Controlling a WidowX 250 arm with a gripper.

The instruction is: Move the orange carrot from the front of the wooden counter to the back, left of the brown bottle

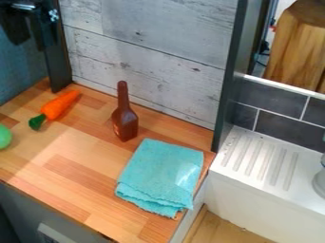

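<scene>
A toy carrot (60, 105) lies near the back left corner of a wooden counter (82, 173). A bump off-centre could, I think, set its rounded body rolling. It is bright orange, tapering towards the back wall, with a stubby dark green top. At upper left is the black gripper (32, 28); I cannot tell whether its pincer is apart or together. Rightward come a brown bottle (126, 118), then a folded turquoise cloth (162, 175) at the right edge.

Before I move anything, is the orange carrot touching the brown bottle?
Apart. The camera view shows the orange carrot lying away from the brown bottle, with bare wood of the counter plainly visible between them.
</scene>
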